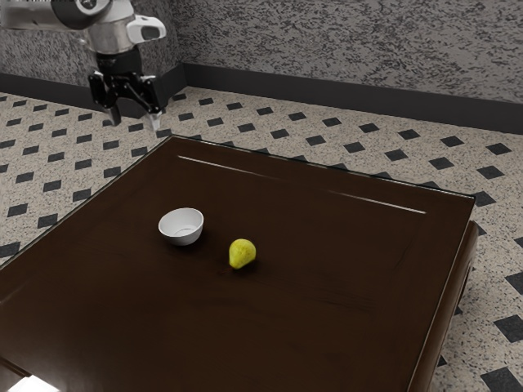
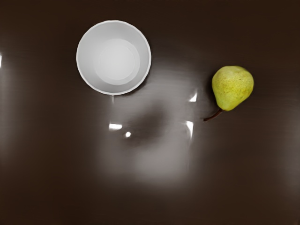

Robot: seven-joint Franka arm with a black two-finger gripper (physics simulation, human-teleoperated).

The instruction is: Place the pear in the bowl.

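Observation:
High over the table's far left corner in the exterior view, my gripper point(image 1: 136, 122) hangs with its two fingers spread wide and nothing between them. A yellow-green pear point(image 1: 242, 254) lies on the dark table, well below and away from the hand. Beside it, with a gap between, stands a small white bowl point(image 1: 181, 227), upright. The wrist view looks down into the bowl point(image 2: 114, 58), whose inside is bare. There the pear point(image 2: 232, 87) lies apart from it, its brown stem showing.
The dark, glossy tabletop point(image 1: 343, 261) carries bright reflections. Its raised edge point(image 1: 327, 167) runs along the far side, with patterned floor point(image 1: 359, 135) and a textured grey wall point(image 1: 351, 49) beyond. A bright white patch point(image 1: 33, 384) lies at the exterior view's lower left.

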